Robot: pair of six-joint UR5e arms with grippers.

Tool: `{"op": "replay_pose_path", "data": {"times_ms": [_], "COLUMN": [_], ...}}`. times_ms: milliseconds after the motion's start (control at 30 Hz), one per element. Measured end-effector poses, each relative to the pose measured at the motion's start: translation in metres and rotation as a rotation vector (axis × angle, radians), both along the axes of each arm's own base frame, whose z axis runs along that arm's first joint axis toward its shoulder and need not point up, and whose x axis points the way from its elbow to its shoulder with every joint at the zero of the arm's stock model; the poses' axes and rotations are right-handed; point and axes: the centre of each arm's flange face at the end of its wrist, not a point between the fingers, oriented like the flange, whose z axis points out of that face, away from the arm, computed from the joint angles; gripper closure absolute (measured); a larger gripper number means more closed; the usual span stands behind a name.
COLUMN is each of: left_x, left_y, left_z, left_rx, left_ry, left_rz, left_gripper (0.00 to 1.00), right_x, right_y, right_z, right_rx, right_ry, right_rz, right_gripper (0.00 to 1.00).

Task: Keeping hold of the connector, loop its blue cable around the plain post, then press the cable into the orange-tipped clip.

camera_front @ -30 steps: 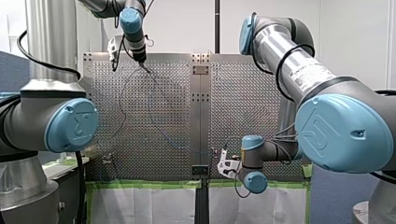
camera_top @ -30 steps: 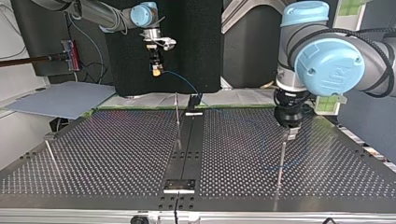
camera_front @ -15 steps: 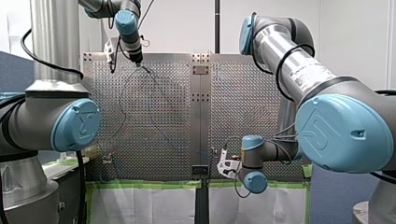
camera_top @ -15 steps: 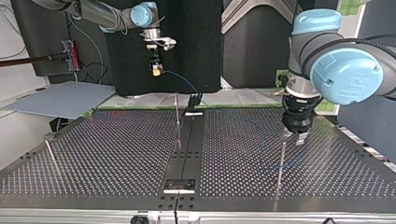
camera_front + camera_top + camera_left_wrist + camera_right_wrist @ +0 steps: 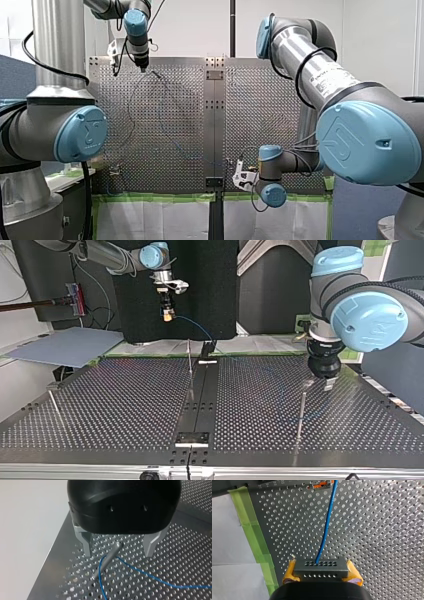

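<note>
Perforated table (image 5: 125,405), left hand (image 5: 118,553) wide, shifted sideways over post (image 5: 107,560), right hand (image 5: 322,575) gripping connector (image 5: 320,568)

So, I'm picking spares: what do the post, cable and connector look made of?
Post: bare metal, perhaps steel or aluminium; grey with a bright sheen.
Cable: smooth blue jacket, likely plastic or rubber; it bends freely.
Connector: dark grey, matte, probably moulded plastic; rows of small holes.
</note>
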Motion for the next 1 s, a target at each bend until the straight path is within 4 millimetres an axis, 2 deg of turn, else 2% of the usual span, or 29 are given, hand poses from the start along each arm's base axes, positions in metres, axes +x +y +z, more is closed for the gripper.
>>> {"op": "replay_pose_path", "data": {"times_ms": [533,733,1000], "left_x": [-0.002,0.001,0.002], "left_y": [-0.003,-0.014,-0.039], "left_z": [0.0,0.002,0.005], "left_rx": [0.044,0.089,0.16], "left_ry": [0.004,-0.026,-0.092], "left_rz": [-0.001,-0.054,-0.114], "left_gripper": [0.0,0.0,0.0], "right_x": [-0.001,-0.002,-0.002], "right_y": [0.001,0.001,0.001], "right_z": [-0.001,-0.001,-0.002], "right_rx": [0.01,0.012,0.016], "right_ry": [0.006,0.008,0.011], "right_rz": [-0.002,-0.007,-0.011], "right_gripper": [1.0,1.0,1.0]}}
